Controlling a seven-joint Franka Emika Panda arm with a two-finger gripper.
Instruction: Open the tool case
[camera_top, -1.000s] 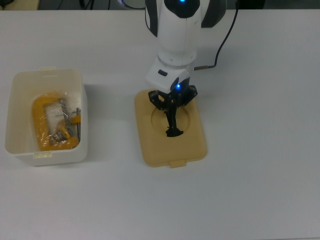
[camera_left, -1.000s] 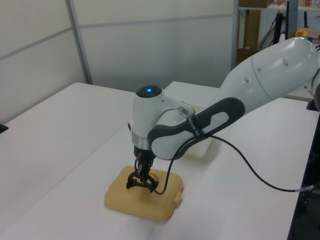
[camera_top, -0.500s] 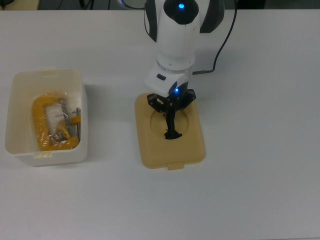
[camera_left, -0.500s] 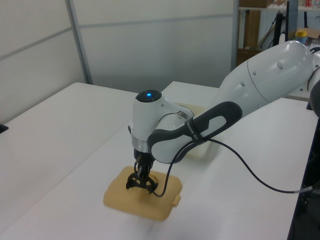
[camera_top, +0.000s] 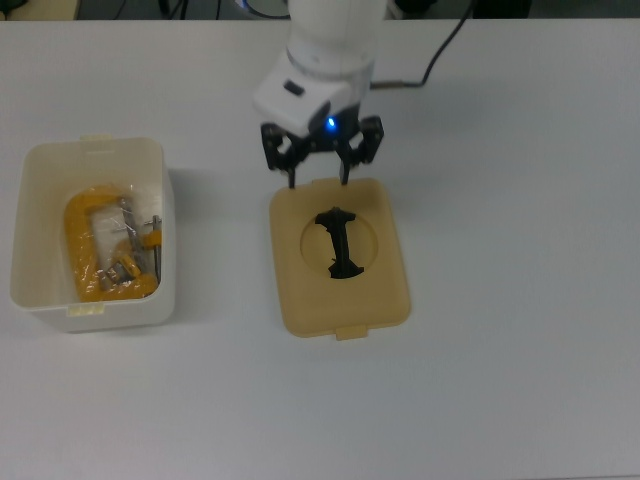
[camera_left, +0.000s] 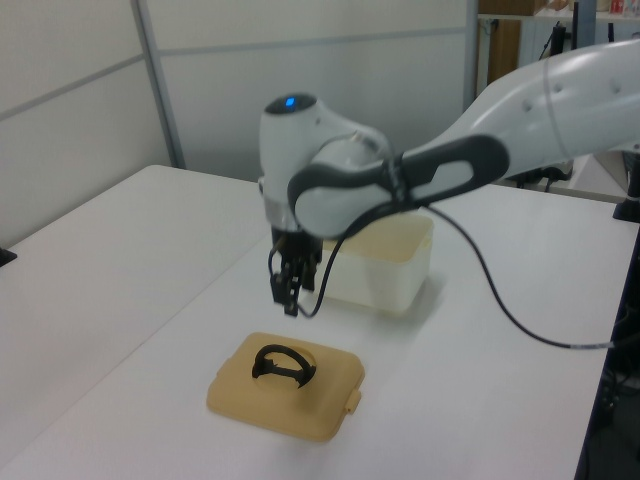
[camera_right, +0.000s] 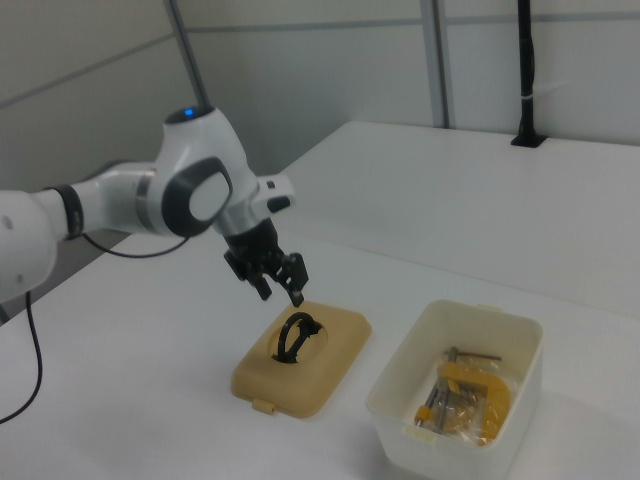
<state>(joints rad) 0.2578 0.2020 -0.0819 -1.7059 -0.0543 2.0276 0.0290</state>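
Tool case (camera_top: 90, 235) open at 9 o'clock in top view, yellow clamp (camera_top: 100, 245) visible inside. Lid (camera_top: 340, 258) flat on surface (camera_top: 520, 300) at center, handle (camera_top: 338, 243) up. Gripper (camera_top: 320, 180) above lid's 12 o'clock edge, fingers spread, holding nothing – looks done w/ task

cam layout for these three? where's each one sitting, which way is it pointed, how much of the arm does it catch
Top view: overhead, looking straight down at the table; shows the lid, the open box, the wrist and the open pincer.
Left view: raised off one table side, looking across; lid near, box behind the arm, pincer above the lid, long run of arm.
Right view: raised, from the opposite side; box near, lid beyond, pincer, forearm.
Shared: all three see lid, box and pincer.
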